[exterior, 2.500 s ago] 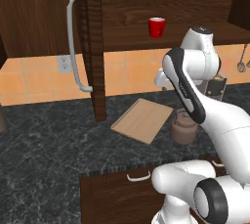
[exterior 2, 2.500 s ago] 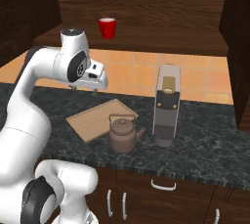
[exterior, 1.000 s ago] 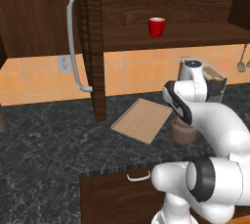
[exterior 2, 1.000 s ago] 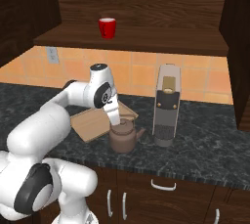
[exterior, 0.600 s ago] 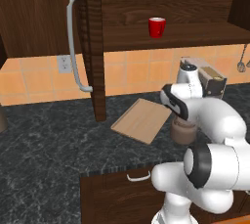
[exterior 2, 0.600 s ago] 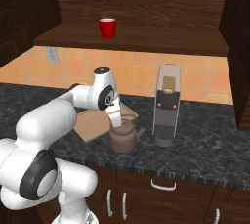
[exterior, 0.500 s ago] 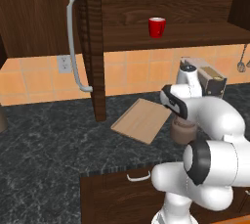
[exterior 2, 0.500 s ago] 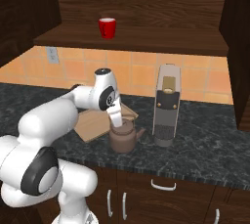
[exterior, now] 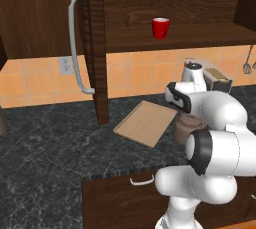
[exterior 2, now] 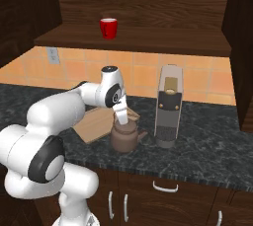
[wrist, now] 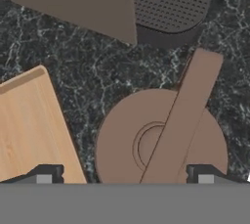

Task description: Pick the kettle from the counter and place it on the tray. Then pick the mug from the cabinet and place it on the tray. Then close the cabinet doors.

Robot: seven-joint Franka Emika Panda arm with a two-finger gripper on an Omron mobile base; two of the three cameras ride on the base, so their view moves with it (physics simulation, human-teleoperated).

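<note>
Step 1, kettle pickup. Gripper [wrist: 124,174] wide open, empty, just above kettle [exterior 2: 125,137] handle; tray [exterior: 146,122] beside kettle. Next, prob.: drop lower, straddle handle, close.

an orange-tan tiled backsplash [exterior: 135,75] runs along the wall behind the worktop, with a pale wall socket [exterior: 65,65] set into it on the left. at the far right of the left base view, dark utensils [exterior: 247,65] hang against the tiles. a tall boxy grey-brown appliance [exterior 2: 169,106] with a tan top panel stands upright near the wall. below the worktop edge, dark wood drawer fronts [exterior 2: 163,193] carry small white handles [exterior 2: 165,187]. the light is soft and even, with the wood above in deep shade.
</note>
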